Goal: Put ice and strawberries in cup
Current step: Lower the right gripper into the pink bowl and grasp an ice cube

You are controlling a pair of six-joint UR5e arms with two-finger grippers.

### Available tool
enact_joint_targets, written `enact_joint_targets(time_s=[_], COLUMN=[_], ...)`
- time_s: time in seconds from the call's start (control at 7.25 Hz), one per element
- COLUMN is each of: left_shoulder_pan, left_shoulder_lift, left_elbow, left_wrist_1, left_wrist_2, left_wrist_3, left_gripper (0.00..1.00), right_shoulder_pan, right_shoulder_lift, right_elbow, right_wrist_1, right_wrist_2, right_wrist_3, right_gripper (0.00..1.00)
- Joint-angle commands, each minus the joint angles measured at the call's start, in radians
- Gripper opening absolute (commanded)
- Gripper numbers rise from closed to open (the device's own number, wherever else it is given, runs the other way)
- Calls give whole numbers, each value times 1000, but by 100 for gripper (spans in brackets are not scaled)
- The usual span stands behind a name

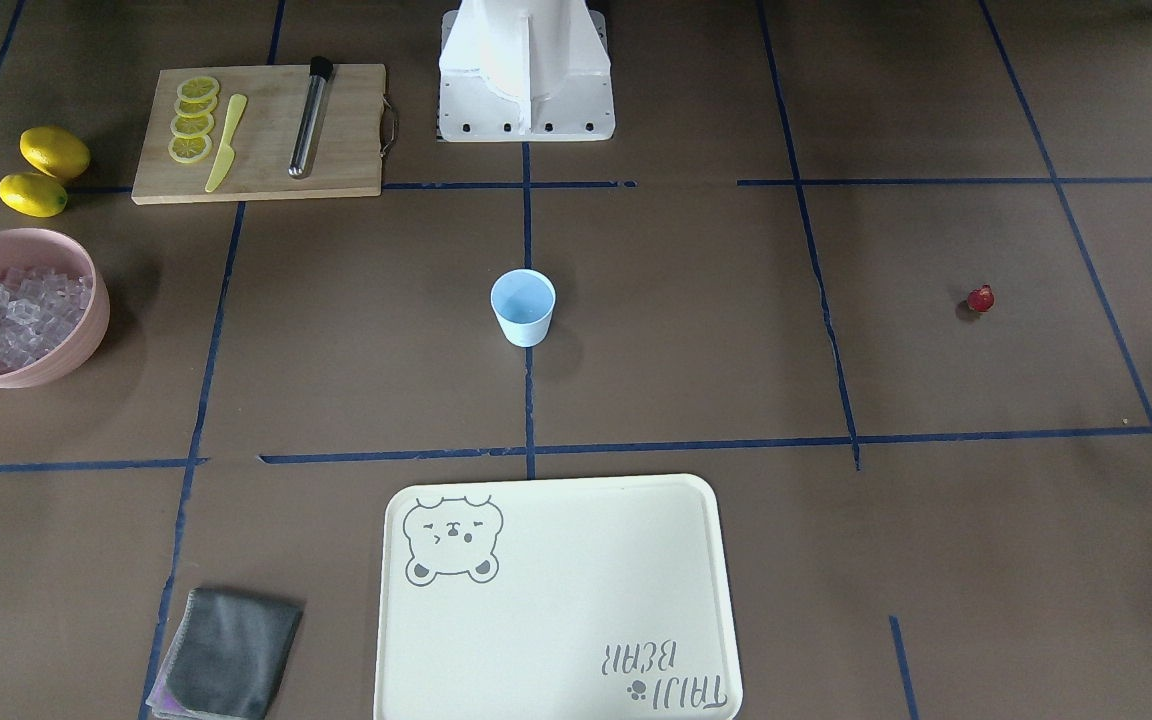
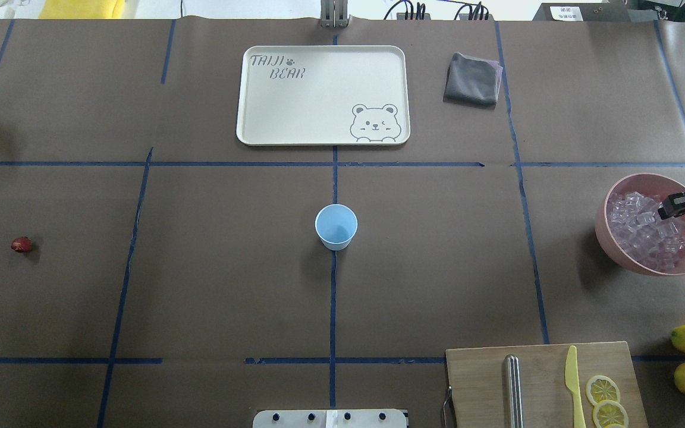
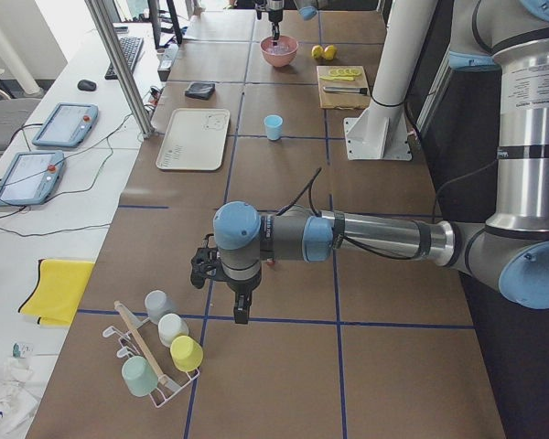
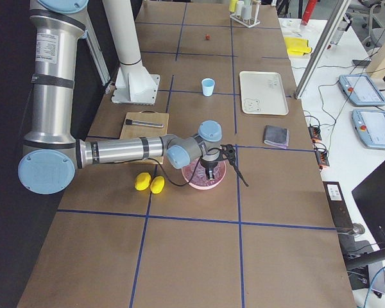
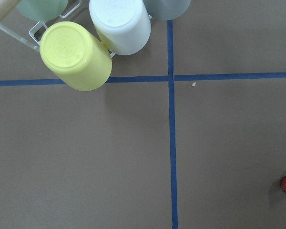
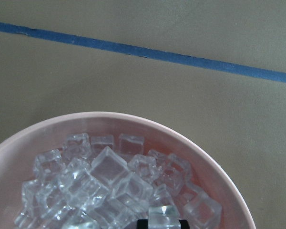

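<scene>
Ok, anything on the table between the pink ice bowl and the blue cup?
Nothing stands there. In the overhead view the stretch from the pink bowl to the cup is bare brown table cover, crossed only by one blue tape line.

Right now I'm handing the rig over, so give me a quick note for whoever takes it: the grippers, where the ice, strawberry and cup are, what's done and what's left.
Left gripper: above bare table close to the strawberry; can't tell how the jaws stand.
Right gripper: low over the ice in the pink bowl; whether it grips a cube is unclear.
Cup: upright mid-table, empty.
Done: nothing in the cup yet.
Left: carry ice to the cup, then the strawberry.
</scene>
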Motion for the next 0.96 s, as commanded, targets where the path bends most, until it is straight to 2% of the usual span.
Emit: enact_joint_targets(time_s=[0.0,0.28,0.55,0.83], left_shoulder_pan=[0,0,0,0], left_shoulder_lift=[0,-2,-2,1], left_elbow=[-3,-4,-6,-10], left_wrist_1=[1,1,5,5], left_wrist_2=[0,0,0,0], left_wrist_3=[0,0,0,0], left_gripper=[100,100,100,100], right_shoulder_pan=[3,29,138,138], right_shoulder_lift=[-7,-62,-61,-23], right_elbow=[22,137,293,430], right_wrist_1=[0,-6,-162,-364], right_wrist_2=[5,20,134,133], right_wrist_3=[-2,-3,-3,-5], right_gripper=[0,0,0,0])
